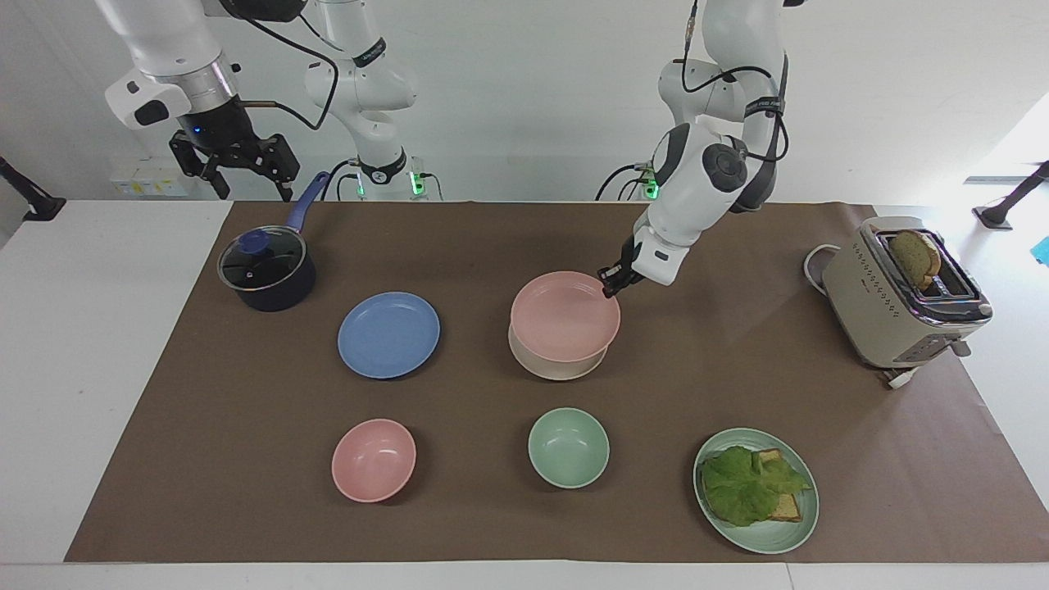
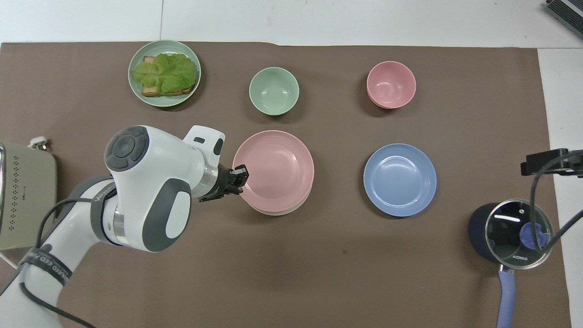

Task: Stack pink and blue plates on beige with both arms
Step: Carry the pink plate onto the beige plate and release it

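My left gripper [image 1: 610, 285] is shut on the rim of the pale pink plate [image 1: 565, 315], at the edge toward the left arm's end of the table. The pink plate sits directly over the beige plate [image 1: 557, 366] and covers nearly all of it; I cannot tell whether they touch. From overhead, only a thin crescent of the beige plate [image 2: 278, 212] shows under the pink plate [image 2: 275, 168], with the left gripper [image 2: 240, 176] at its edge. The blue plate [image 1: 388, 334] lies flat on the mat, toward the right arm's end. My right gripper [image 1: 246, 184] waits open, high over the pot.
A dark pot [image 1: 266, 270] with a glass lid and blue handle stands near the right arm's base. A pink bowl [image 1: 373, 459], a green bowl [image 1: 568, 447] and a green plate with lettuce and toast [image 1: 756, 490] line the row farthest from the robots. A toaster [image 1: 905, 295] stands at the left arm's end.
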Controlling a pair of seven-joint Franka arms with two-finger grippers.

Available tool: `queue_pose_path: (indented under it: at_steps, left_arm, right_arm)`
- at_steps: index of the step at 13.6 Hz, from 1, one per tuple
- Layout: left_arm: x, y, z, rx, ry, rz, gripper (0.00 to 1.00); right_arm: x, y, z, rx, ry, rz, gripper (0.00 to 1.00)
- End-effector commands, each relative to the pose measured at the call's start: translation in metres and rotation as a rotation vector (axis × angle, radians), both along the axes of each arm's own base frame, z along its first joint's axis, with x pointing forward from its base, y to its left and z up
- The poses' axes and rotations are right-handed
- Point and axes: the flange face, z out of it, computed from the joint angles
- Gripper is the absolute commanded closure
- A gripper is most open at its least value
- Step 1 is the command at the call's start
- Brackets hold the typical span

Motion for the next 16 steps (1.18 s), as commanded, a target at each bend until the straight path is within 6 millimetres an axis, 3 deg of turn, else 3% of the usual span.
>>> queue_pose_path:
  at_steps: [1, 3, 7, 8, 9, 10, 14, 16]
  left_arm:
    - [0.003, -0.003, -0.026, -0.002, -0.018, 0.029, 1.0]
    - [0.002, -0.003, -0.038, 0.007, -0.013, 0.031, 1.0]
    - [0.002, -0.002, -0.038, 0.008, -0.009, 0.029, 1.0]
    - [0.004, 0.002, -0.038, 0.008, -0.01, 0.023, 0.85]
    - [0.005, 0.003, -0.04, 0.009, -0.009, 0.017, 0.19]
    - [0.003, 0.0, -0.039, 0.01, -0.006, 0.014, 0.0]
    - [0.011, 0.008, -0.032, 0.014, -0.018, 0.022, 0.0]
    - [0.027, 0.027, -0.008, 0.034, -0.014, 0.016, 0.0]
  right_arm:
    - [-0.003, 0.0, 0.005, -0.01, 0.0, -0.018, 0.0]
    - [-0.003, 0.0, 0.005, -0.01, 0.0, -0.018, 0.0]
    - [-0.003, 0.0, 0.005, -0.01, 0.0, -0.018, 0.0]
    - [-0.003, 0.0, 0.005, -0.01, 0.0, -0.018, 0.0]
    - [-0.003, 0.0, 0.005, -0.01, 0.0, -0.018, 0.0]
    - [-0.003, 0.0, 0.005, -0.01, 0.0, -0.018, 0.0]
    - [-0.003, 0.0, 0.005, -0.01, 0.0, -0.018, 0.0]
    - [-0.003, 0.0, 0.005, -0.01, 0.0, -0.018, 0.0]
